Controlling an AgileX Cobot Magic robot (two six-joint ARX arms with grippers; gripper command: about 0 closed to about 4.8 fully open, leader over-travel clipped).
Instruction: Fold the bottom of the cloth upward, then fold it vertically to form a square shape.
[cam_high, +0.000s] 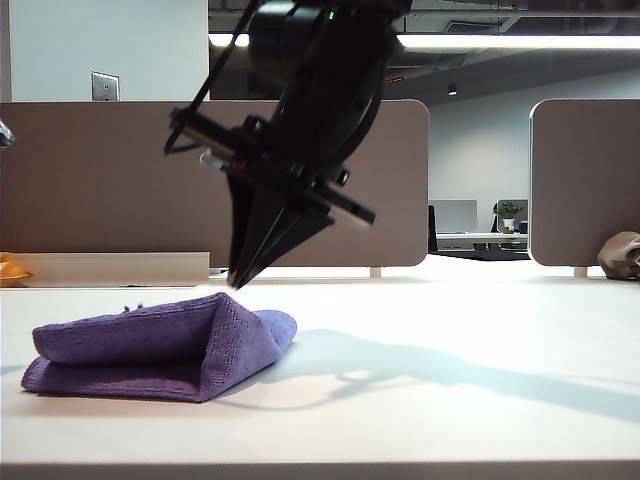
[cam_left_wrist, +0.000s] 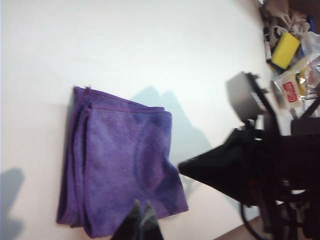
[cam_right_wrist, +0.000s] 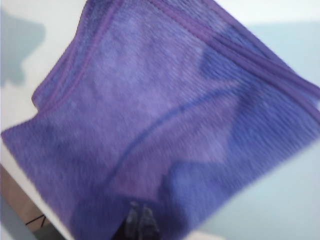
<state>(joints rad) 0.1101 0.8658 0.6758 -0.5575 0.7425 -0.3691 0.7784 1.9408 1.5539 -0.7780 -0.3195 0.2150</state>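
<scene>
The purple cloth (cam_high: 150, 345) lies folded into a thick, roughly square pad on the left of the white table (cam_high: 450, 420). Its stitched hems are stacked along one side in the left wrist view (cam_left_wrist: 120, 160). My right gripper (cam_high: 238, 280) reaches across from above and points down, shut and empty, with its tips just over the cloth's upper fold. The right wrist view has it hovering over the cloth (cam_right_wrist: 165, 115), fingers together (cam_right_wrist: 139, 207). It also appears as a dark wedge (cam_left_wrist: 181, 166) beside the cloth. My left gripper (cam_left_wrist: 141, 204) is shut and empty high off to the side of the cloth.
A brown lumpy object (cam_high: 620, 255) sits at the far right of the table by a partition panel (cam_high: 585, 180). An orange item (cam_high: 10, 268) is at the far left edge. A yellow sponge (cam_left_wrist: 286, 50) and packets lie in a clutter beyond the table.
</scene>
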